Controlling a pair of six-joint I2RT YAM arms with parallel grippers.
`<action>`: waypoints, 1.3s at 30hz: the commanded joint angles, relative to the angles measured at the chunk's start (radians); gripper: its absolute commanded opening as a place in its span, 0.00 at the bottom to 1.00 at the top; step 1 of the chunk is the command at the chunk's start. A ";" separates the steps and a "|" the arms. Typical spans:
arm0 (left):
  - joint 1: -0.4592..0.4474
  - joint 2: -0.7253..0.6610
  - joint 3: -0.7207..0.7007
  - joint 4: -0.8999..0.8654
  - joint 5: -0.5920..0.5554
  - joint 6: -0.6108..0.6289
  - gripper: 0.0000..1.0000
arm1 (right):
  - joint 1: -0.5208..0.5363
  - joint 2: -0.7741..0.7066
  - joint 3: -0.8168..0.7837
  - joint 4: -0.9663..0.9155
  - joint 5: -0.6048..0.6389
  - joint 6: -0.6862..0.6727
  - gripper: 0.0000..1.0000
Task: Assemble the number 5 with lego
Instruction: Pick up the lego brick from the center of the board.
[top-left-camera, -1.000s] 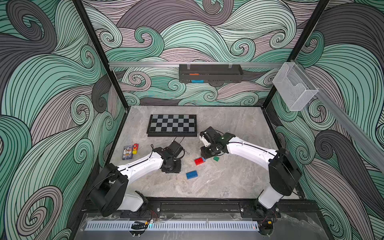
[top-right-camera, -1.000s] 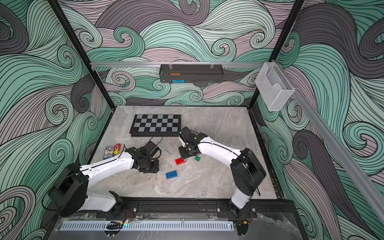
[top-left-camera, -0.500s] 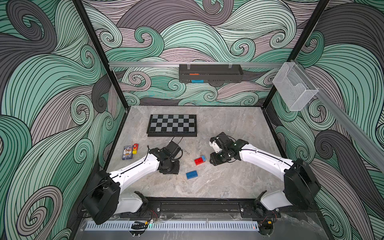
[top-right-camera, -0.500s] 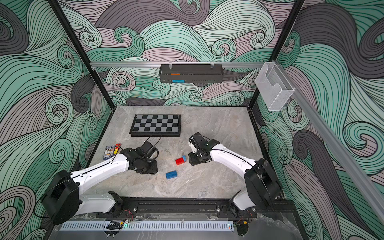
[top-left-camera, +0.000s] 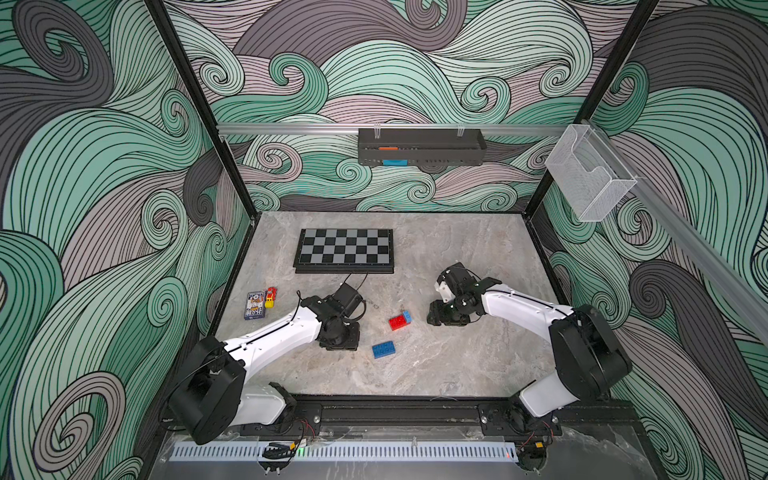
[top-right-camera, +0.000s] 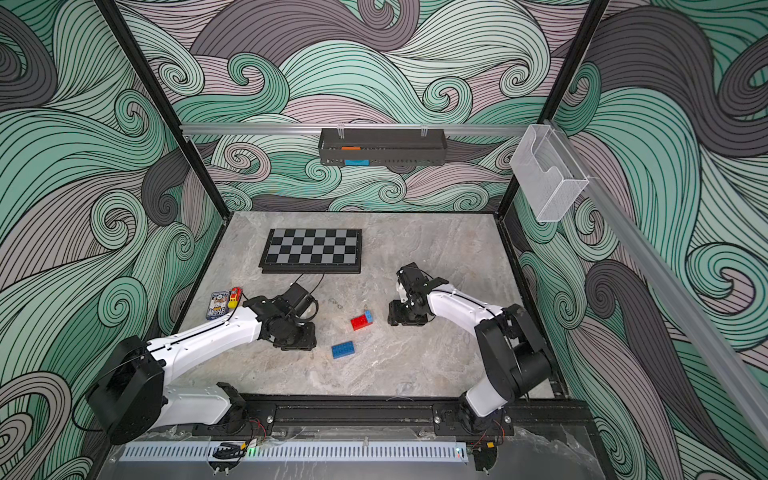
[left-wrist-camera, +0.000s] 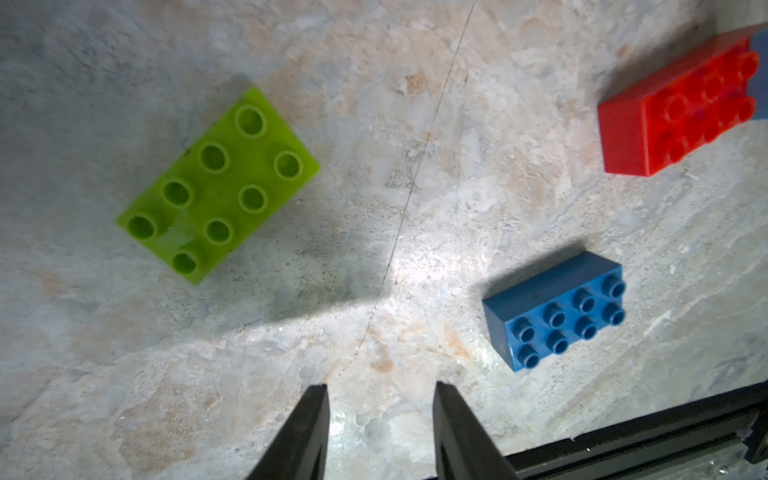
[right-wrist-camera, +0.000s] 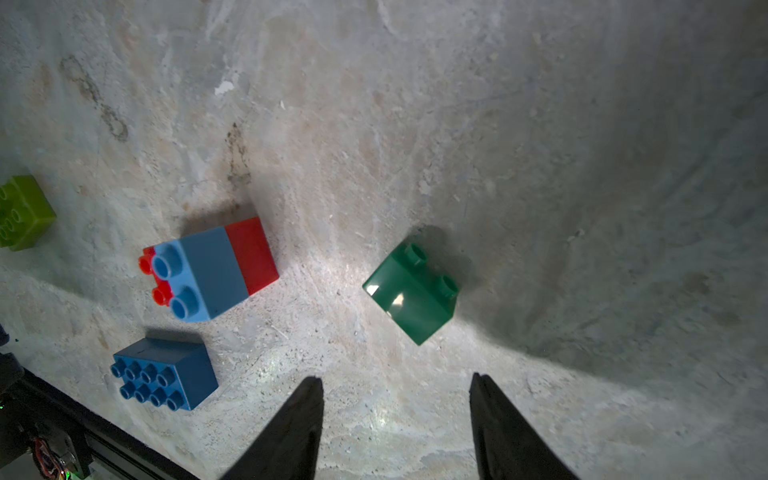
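Item: small glossy dark-green two-stud plastic brick (right-wrist-camera: 409, 295), loose on the grey marbled tabletop (right-wrist-camera: 540, 166) just ahead of my right tool (right-wrist-camera: 395, 378), jaws apart and empty; stud row askew to my closing line; far nearer this than my left tool (left-wrist-camera: 378, 386).

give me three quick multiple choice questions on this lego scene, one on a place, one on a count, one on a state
1. The tiny light-blue studded plastic brick is: A) touching the red plastic brick B) on the checkered board C) in the wall basket.
2. Studs on the dark-blue plastic brick: A) four B) six C) eight.
3. The right claw is: A) shut on a brick B) open and empty C) out of view.

A: the right wrist view shows the two joined.
C: the left wrist view shows two rows of four.
B: its tips stand apart with nothing between.
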 joint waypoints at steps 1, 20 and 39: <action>0.004 0.014 0.022 0.007 0.008 0.005 0.45 | 0.001 0.037 -0.001 0.055 -0.042 0.044 0.60; 0.004 0.041 0.013 0.034 0.000 -0.001 0.44 | 0.074 0.182 0.099 0.047 0.107 -0.038 0.56; 0.005 0.019 0.004 0.037 -0.009 -0.009 0.44 | 0.119 0.199 0.073 0.046 0.208 -0.057 0.36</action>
